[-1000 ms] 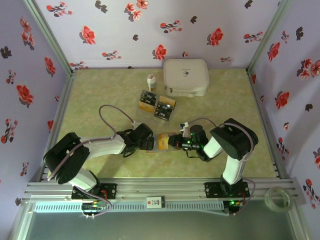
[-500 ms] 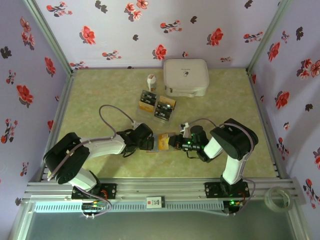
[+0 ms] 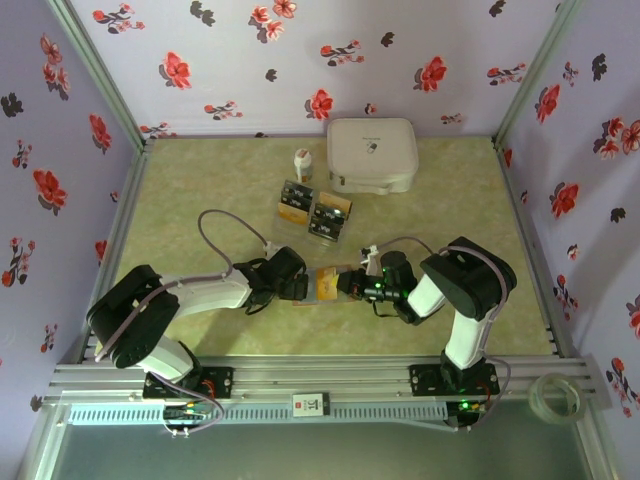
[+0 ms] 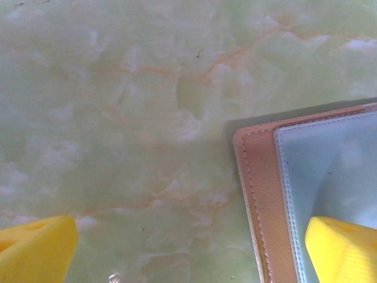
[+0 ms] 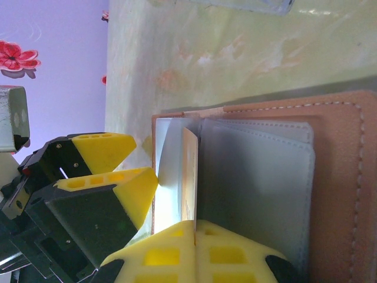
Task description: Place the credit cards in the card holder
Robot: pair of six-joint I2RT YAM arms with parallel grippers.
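Card holder point(image 5: 336, 177) lies open on the desk point(image 4: 118, 118). Right pincer point(image 5: 194, 236) clenches a gold credit card point(image 5: 189, 171), edge-on and mostly hidden among cloudy sleeves point(image 5: 253, 177). Left pincer point(image 4: 191, 242) gapes released, its fingers cropped.

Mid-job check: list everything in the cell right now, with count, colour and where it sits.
card holder: one, reddish-brown with clear-grey sleeves, open on the table between the grippers
gold card: one, gold-orange, edge-on among the holder's sleeves
loose credit cards: two clusters, black and gold-orange, mid-table; exact count unclear
white case: one, white, far side of the table
small bottle: one, white, left of the case
tape roll: one, clear, on the frame at the near right
table: one, green marbled
left gripper: open, one finger over the holder's sleeve
right gripper: shut on the gold card
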